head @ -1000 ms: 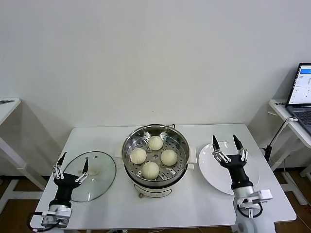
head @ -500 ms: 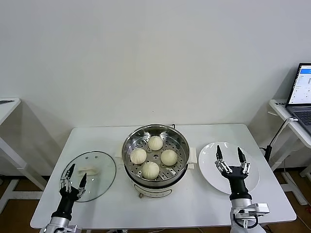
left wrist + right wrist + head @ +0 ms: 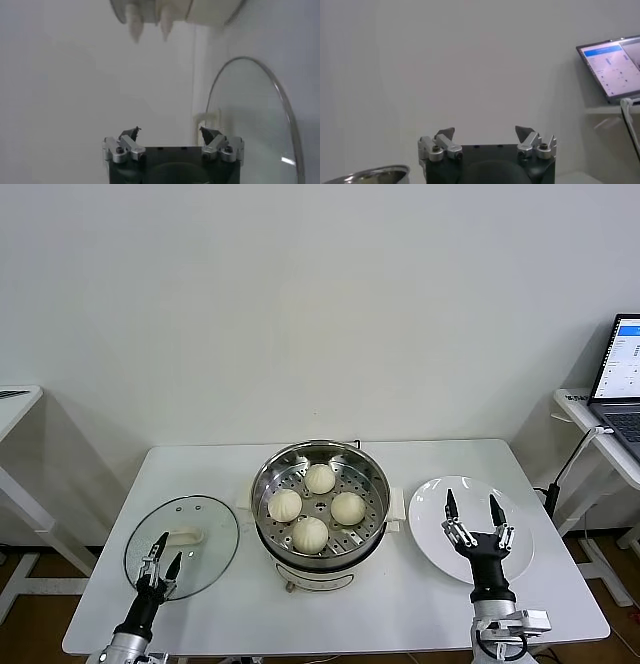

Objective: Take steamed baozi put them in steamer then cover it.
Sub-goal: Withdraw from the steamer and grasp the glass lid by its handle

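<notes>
White wall and a white worktop (image 3: pixel 420 604) frame the scene, with a laptop (image 3: pixel 622 384) seen on a side desk at far right. Four steamed baozi (image 3: pixel 346 507) are already seated on the perforated tray of the steamer (image 3: pixel 320 509) at the centre, which is uncovered. A glass lid (image 3: pixel 184 544) lies flat at the left, an empty white plate (image 3: pixel 470 529) at the right. The left pincer (image 3: pixel 160 568) is held open over the lid; the right pincer (image 3: pixel 470 517) is spread open, empty, over the plate. Covering remains, and risk lies there: smooth glass could slip from the fingers, or be set down off-centre on the rim.
</notes>
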Controlling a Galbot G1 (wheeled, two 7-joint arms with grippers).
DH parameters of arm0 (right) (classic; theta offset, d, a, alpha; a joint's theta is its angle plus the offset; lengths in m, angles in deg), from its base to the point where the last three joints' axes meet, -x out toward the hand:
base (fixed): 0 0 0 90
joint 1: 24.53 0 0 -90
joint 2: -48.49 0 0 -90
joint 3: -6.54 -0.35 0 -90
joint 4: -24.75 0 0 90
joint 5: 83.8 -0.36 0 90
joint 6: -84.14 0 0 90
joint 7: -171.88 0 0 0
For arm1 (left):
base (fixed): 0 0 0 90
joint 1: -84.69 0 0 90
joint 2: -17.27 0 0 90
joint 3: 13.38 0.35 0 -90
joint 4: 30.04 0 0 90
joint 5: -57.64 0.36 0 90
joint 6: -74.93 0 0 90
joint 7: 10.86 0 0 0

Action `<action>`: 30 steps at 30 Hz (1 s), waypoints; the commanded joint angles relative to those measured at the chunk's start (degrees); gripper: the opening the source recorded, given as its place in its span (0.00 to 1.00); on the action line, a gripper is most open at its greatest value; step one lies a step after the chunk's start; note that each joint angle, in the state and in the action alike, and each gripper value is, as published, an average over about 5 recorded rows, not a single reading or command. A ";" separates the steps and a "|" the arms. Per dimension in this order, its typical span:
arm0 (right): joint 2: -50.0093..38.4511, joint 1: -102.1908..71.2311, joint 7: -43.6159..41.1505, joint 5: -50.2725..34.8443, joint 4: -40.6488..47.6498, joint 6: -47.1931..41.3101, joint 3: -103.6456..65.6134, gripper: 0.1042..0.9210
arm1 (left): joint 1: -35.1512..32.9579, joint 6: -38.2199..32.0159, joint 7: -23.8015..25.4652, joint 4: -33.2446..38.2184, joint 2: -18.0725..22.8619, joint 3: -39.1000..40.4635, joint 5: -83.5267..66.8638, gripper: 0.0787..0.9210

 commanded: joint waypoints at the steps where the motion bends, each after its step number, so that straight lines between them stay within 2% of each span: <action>1: 0.45 -0.41 0.10 0.65 0.20 0.42 0.17 0.88 | 4.32 1.60 -0.56 -3.48 0.04 0.13 3.90 0.88; 30: 0.45 -0.62 -0.02 2.64 1.64 1.62 0.22 0.88 | 14.23 4.74 0.50 -10.57 1.14 1.62 4.91 0.88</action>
